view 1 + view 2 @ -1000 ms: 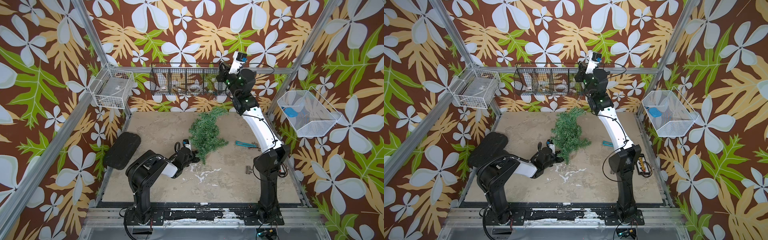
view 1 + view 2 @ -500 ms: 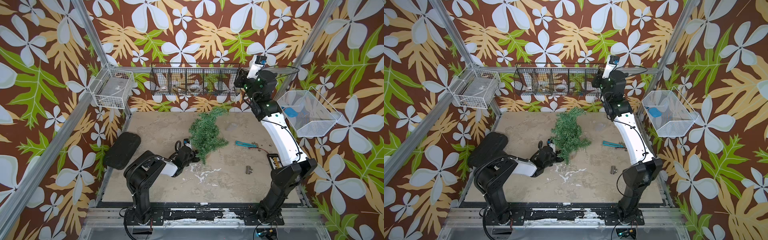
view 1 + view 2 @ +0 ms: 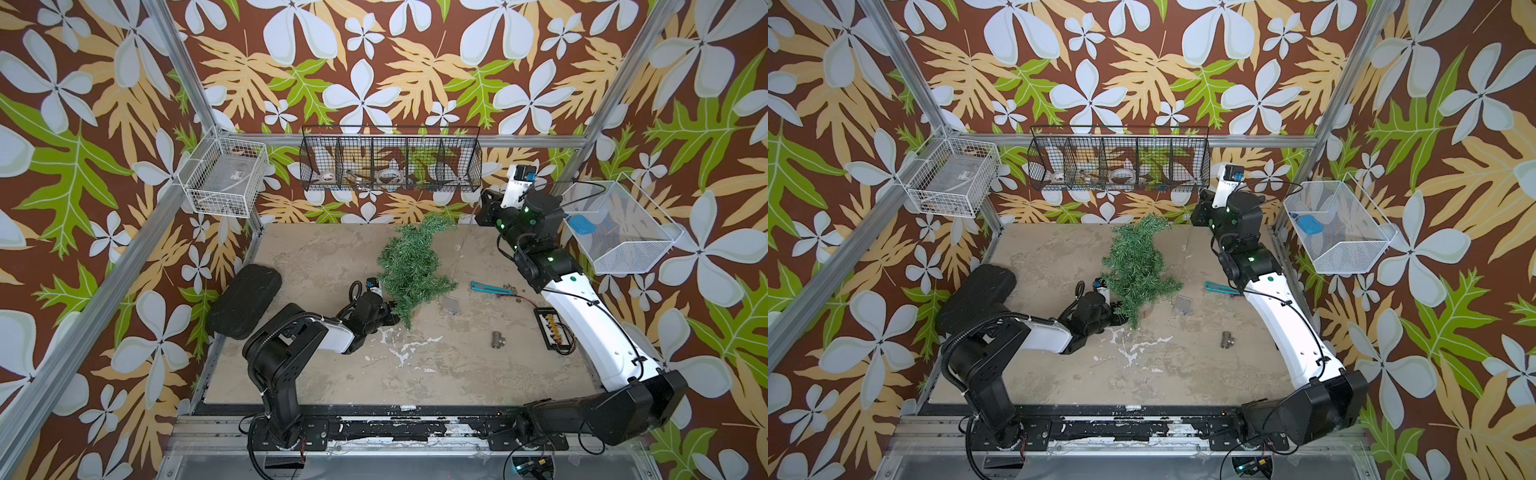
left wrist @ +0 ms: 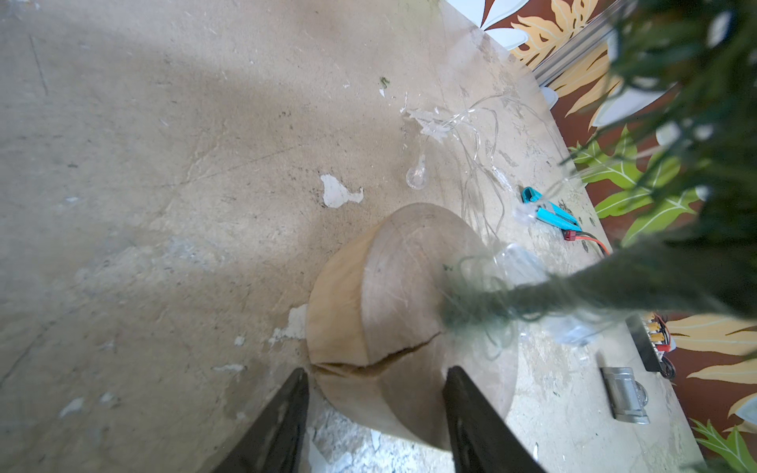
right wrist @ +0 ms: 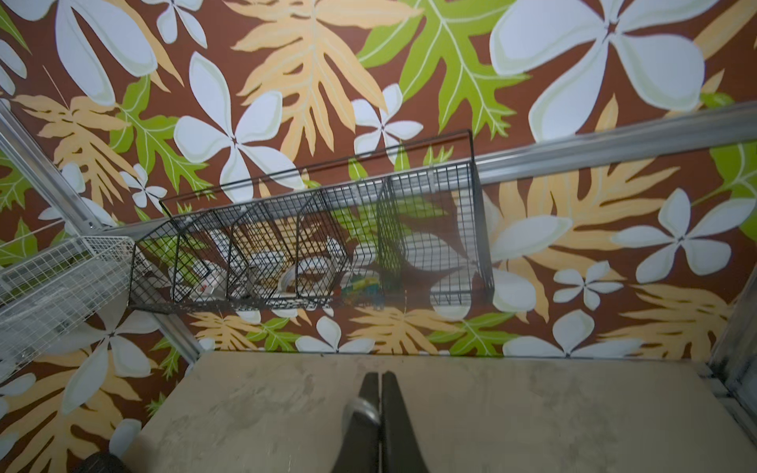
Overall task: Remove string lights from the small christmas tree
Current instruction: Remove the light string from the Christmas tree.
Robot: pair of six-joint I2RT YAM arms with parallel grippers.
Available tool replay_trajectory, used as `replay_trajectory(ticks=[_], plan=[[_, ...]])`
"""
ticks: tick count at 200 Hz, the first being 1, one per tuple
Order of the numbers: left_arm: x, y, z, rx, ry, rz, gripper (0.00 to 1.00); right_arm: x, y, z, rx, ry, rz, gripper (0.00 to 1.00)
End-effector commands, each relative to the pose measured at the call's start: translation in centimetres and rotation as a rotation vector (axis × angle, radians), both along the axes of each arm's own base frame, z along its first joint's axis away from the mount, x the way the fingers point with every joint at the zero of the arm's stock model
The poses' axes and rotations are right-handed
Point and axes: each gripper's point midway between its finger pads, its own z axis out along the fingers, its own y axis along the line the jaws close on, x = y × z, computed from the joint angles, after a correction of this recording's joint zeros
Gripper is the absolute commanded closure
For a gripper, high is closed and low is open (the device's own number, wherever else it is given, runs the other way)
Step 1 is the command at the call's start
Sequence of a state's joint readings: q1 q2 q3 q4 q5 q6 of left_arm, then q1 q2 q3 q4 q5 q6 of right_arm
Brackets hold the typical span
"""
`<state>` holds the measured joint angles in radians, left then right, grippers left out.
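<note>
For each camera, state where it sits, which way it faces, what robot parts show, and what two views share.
Top views: high at the front, looking down on the table; both arms whole.
Left wrist: low on the left arm, facing the tree base; left tool clamps it.
Right wrist: raised, facing the back-wall basket; right tool shut on lights.
Shared: left wrist and top views show the teal clip.

Worn beige tabletop (image 3: 316,374), coating flaked white near the centre; walls papered with leaves and flowers. Back wall: black wire basket (image 3: 465,166) of five compartments, white tape rolls (image 3: 388,176) inside; left corner: white wire basket (image 3: 226,197); right wall: white mesh bin (image 3: 623,255) holding a blue object (image 3: 579,224). On the table: black oval pad (image 3: 245,301) at the left edge; teal clip (image 3: 484,286), metal pipe fitting (image 3: 498,340) and black terminal strip (image 3: 550,328) towards the right.
</note>
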<state>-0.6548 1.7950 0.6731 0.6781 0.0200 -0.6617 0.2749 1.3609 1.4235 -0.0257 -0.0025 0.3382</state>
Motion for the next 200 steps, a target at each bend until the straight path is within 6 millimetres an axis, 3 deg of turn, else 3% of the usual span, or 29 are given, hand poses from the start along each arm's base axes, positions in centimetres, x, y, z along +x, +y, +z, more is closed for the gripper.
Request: replay_trajectory(ticks=[1, 45, 83, 110, 131, 148, 168, 200], plan=[[-2.1, 1.2, -3.1, 0.072, 0.128, -0.012, 0.45, -1.4, 0.1, -2.2, 0.027, 0.073, 0.027, 1.00], [-2.4, 1.3, -2.4, 0.057, 0.125, -0.010, 0.44, -3.5, -0.2, -10.9, 0.034, 0.288, 0.044, 1.00], [-2.7, 1.9, -1.1, 0.061, 0.105, 0.004, 0.39, -5.2, -0.5, -19.4, 0.037, 0.473, 0.032, 1.00], [-2.9, 2.7, -0.4, 0.080, 0.097, 0.025, 0.38, -5.8, -0.6, -24.8, 0.036, 0.591, 0.013, 1.00], [-3.2, 4.2, -0.2, 0.112, 0.083, 0.062, 0.36, -6.1, 0.5, -28.6, 0.052, 0.703, 0.059, 0.97], [-3.8, 5.5, -0.1, 0.130, 0.075, 0.089, 0.36, -6.0, 1.5, -31.6, 0.059, 0.792, 0.100, 0.87], [-4.4, 7.0, 0.2, 0.152, 0.061, 0.115, 0.36, -5.5, 2.4, -34.4, 0.060, 0.874, 0.129, 0.67], [-4.5, 11.4, 0.7, 0.291, 0.086, 0.302, 0.31, -4.7, 2.6, -36.7, 0.030, 0.948, 0.120, 0.40]])
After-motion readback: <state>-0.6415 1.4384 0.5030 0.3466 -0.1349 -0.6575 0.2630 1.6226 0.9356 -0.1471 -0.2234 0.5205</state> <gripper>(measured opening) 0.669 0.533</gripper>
